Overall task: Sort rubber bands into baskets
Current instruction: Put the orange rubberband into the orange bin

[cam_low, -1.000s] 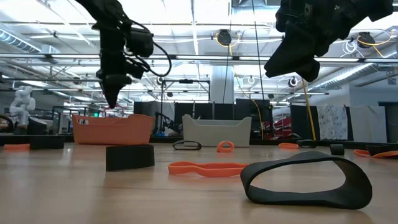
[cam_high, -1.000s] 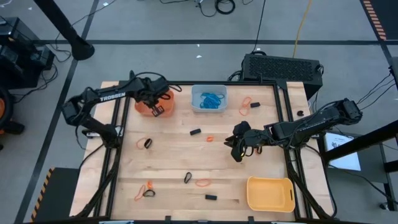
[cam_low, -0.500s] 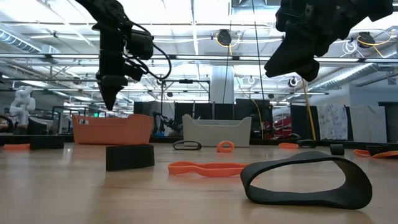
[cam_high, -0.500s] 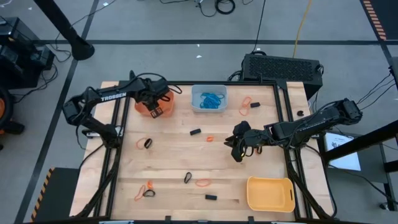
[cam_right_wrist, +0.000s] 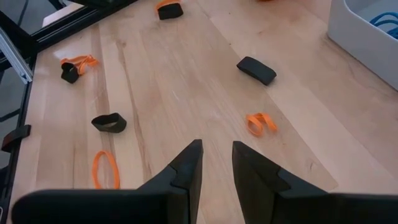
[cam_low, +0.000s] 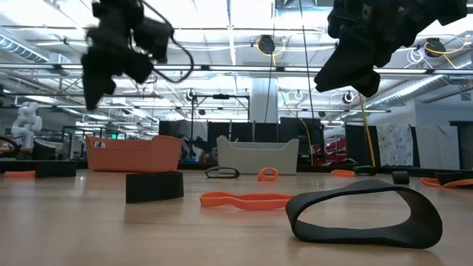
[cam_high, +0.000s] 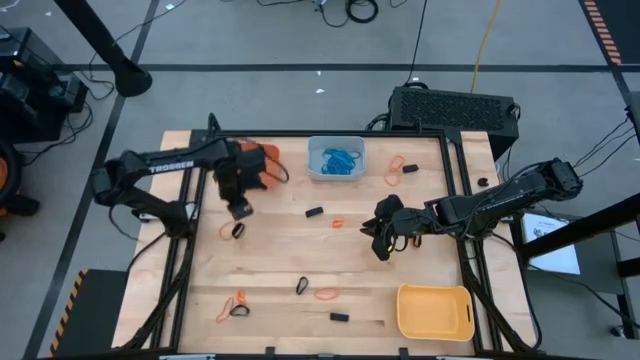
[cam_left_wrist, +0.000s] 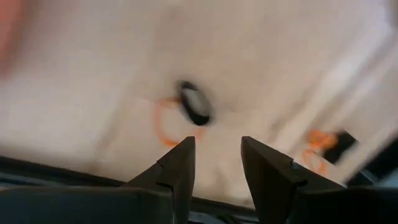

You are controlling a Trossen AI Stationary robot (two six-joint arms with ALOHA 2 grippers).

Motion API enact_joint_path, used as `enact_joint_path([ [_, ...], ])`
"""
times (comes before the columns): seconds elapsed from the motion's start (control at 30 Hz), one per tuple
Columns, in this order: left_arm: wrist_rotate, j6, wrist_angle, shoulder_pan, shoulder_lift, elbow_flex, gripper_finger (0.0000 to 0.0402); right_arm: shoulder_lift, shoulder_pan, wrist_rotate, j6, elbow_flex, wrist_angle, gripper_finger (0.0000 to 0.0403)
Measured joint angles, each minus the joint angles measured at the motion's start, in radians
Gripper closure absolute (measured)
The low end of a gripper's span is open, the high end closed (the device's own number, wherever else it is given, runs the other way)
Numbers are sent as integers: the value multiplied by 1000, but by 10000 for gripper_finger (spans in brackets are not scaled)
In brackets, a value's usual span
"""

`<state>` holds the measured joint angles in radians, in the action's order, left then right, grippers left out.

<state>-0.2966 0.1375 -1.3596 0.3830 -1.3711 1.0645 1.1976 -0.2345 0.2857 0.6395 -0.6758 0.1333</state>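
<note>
The orange basket (cam_high: 266, 160) stands at the far left, partly behind my left arm. The pale blue-grey basket (cam_high: 336, 158), with blue rubber bands in it, stands at the far middle. The yellow basket (cam_high: 435, 311) stands at the near right. Orange and black rubber bands lie scattered on the table. My left gripper (cam_high: 238, 208) hangs open and empty high above a black band lying on an orange one (cam_left_wrist: 193, 109). My right gripper (cam_high: 380, 246) hangs open and empty above the table's middle right, near a small orange band (cam_right_wrist: 261, 123).
Loose bands lie at the near left (cam_high: 233, 306), the near middle (cam_high: 327, 294) and the far right (cam_high: 396, 170). Black bands also lie at the middle (cam_high: 314, 212) and near the front (cam_high: 339, 317). A black frame rail (cam_high: 190, 240) runs along each side of the table.
My left gripper has left its place over the orange basket and swung toward the table's near edge and a little left. It now hangs over the black and orange bands on the left. My right arm has kept still.
</note>
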Motion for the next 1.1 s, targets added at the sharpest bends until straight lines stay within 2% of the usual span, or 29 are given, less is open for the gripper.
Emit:
enact_joint_path([
  [0.27, -24, 297, 59, -418, 45, 0, 265, 0, -27, 0, 4, 0, 3, 323],
  [0.43, -16, 438, 268, -685, 19, -34, 265, 0, -29, 0, 4, 0, 2, 323],
  [0.57, 26, 451, 420, -851, -32, -58, 265, 0, -29, 1, 4, 0, -2, 323],
  [0.77, 69, 356, 439, -988, -136, -58, 265, 0, -29, 6, 4, 0, -2, 323],
  [0.97, 133, 290, 444, -1044, -258, -58, 265, 0, -29, 7, 4, 0, -2, 323],
  [1.1, 124, 239, 445, -1057, -336, -58, 265, 0, -29, 7, 4, 0, -2, 323],
])
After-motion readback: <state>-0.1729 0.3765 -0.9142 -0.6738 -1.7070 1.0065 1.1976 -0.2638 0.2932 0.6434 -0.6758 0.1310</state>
